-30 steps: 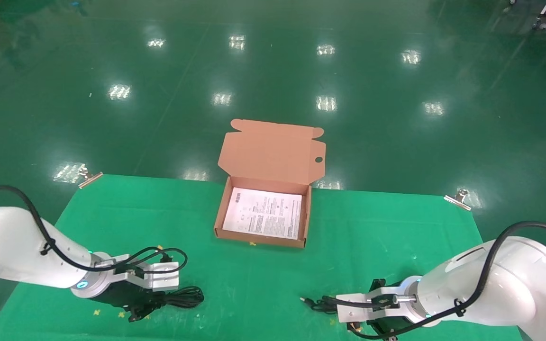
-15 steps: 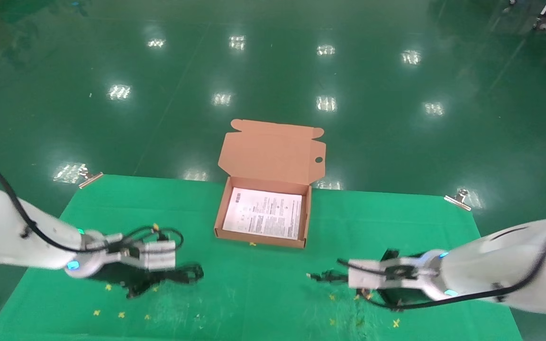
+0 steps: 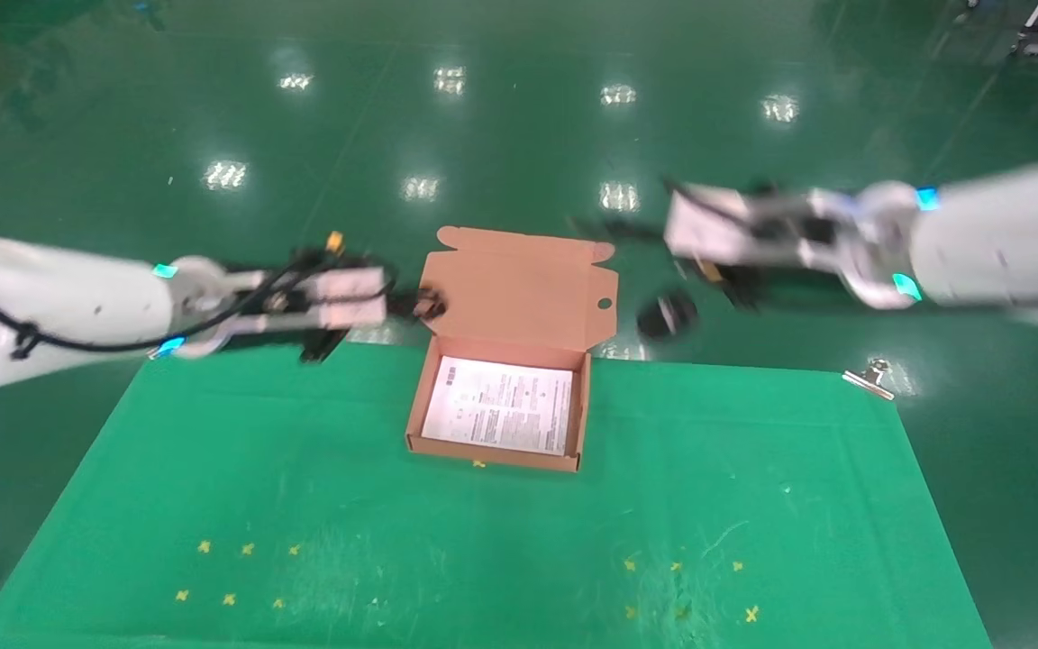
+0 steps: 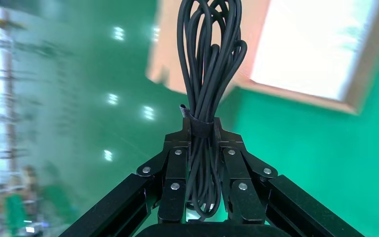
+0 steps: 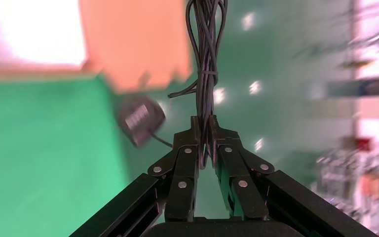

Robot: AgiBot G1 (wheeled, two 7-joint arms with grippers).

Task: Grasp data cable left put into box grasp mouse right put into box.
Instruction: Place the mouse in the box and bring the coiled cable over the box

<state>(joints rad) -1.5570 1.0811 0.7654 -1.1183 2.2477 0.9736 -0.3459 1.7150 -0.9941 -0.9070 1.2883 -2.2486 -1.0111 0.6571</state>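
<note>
At nine o'clock of the box (image 3: 501, 410), the data cable (image 4: 208, 64) hangs clamped in the left gripper (image 4: 202, 129); at two o'clock the mouse (image 3: 666, 315) dangles by its cord from the closed right gripper (image 5: 207, 129); carrying step, next lowering each over the box's printed sheet; green desk (image 3: 483, 541), glossy green floor (image 3: 519, 135).
</note>
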